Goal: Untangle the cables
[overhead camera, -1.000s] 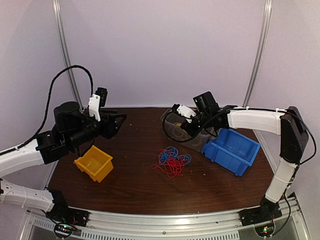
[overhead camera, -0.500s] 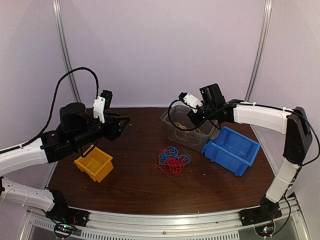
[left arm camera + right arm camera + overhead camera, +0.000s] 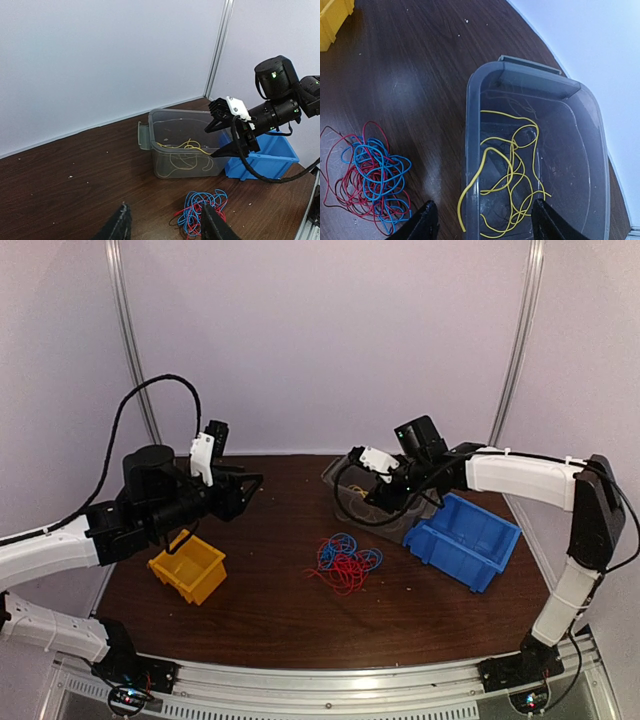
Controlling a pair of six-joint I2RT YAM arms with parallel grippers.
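The right claw (image 3: 482,226) has just sprung apart over the clear tub (image 3: 470,125), leaving the yellow cable (image 3: 512,165) inside. Red and blue cables (image 3: 343,560) stay knotted on the worktop (image 3: 270,605); the left claw (image 3: 165,226) hangs spread.

No txt, nos., brand marks or signs legible in any view. Yellow bin (image 3: 188,568), blue bin (image 3: 465,538) and clear tub (image 3: 182,145) show plain faces w/ no label. Any marks on the arms are too small/blurred to read.
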